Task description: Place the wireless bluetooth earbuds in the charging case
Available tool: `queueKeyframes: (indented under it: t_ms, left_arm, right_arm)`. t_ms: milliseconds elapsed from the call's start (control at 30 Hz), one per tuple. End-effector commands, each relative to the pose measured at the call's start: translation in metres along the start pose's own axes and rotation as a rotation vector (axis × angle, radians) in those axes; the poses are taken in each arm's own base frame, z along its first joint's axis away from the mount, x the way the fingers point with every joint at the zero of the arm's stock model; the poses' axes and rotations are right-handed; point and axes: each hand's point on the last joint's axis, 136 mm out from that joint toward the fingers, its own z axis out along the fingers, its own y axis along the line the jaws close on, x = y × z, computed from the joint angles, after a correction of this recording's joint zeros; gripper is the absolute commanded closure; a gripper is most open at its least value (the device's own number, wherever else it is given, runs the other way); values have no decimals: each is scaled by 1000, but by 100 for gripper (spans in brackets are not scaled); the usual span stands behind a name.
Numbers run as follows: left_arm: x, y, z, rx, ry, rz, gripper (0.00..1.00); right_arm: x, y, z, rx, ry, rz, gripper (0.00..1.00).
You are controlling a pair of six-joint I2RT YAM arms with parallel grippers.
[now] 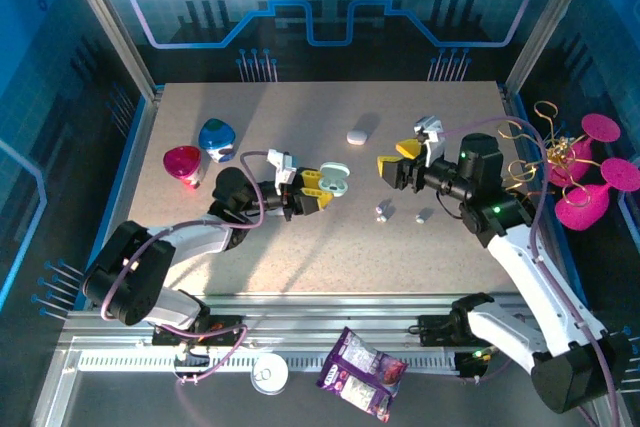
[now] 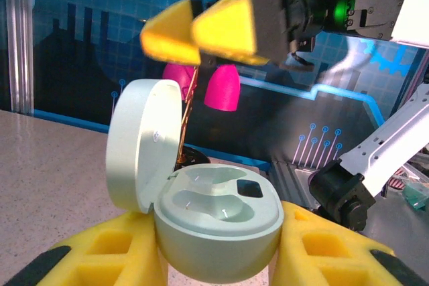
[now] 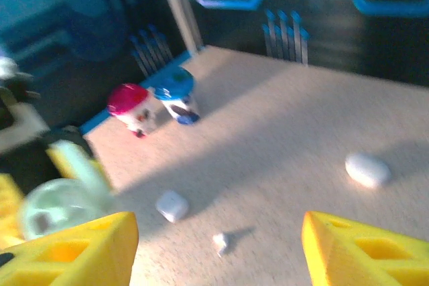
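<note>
1. While the left gripper (image 1: 318, 190) is clamping the mint charging case (image 1: 337, 182) in the overhead view, two earbuds (image 1: 383, 211) are lying loose on the table (image 1: 250, 107) just right of it, below the right gripper (image 1: 395, 159). They are looking tiny, light and slick, so they are probably prone to skidding; pinching across the body near the stem seems the safest hold. The left arm is stretching out well above the table, and the right arm is bending inward with its wrist raised.
2. Seen from the left wrist, the yellow fingers (image 2: 114, 256) are pressing both sides of the case's base (image 2: 214, 222), with the lid standing open and the wells facing up. The right gripper (image 2: 194, 35) is hanging beyond the lid.
3. Seen from the right wrist, the right gripper (image 3: 218, 229) is spreading wide with nothing between its fingers. The earbuds (image 3: 220, 241) are lying on the table just ahead, and the case (image 3: 53, 205) is blurring at the left.
</note>
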Motion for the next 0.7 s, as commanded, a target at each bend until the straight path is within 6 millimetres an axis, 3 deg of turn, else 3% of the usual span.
queueKeyframes:
  t_ms: [0, 200, 400, 500, 667]
  left_arm:
    - [-6, -3, -5, 1, -26, 28, 65]
    - [-9, -6, -7, -1, -24, 41, 65]
    - [-10, -8, -7, 4, -22, 44, 65]
    - [-11, -9, -8, 6, -23, 44, 65]
    - [-10, -10, -9, 4, -21, 43, 65]
  right_arm:
    - [57, -46, 4, 231, 186, 142, 34]
    - [132, -86, 7, 442, 425, 235, 34]
    - [183, -116, 7, 602, 578, 293, 32]
    - [198, -118, 17, 584, 627, 291, 34]
    - [216, -100, 45, 456, 679, 316, 47]
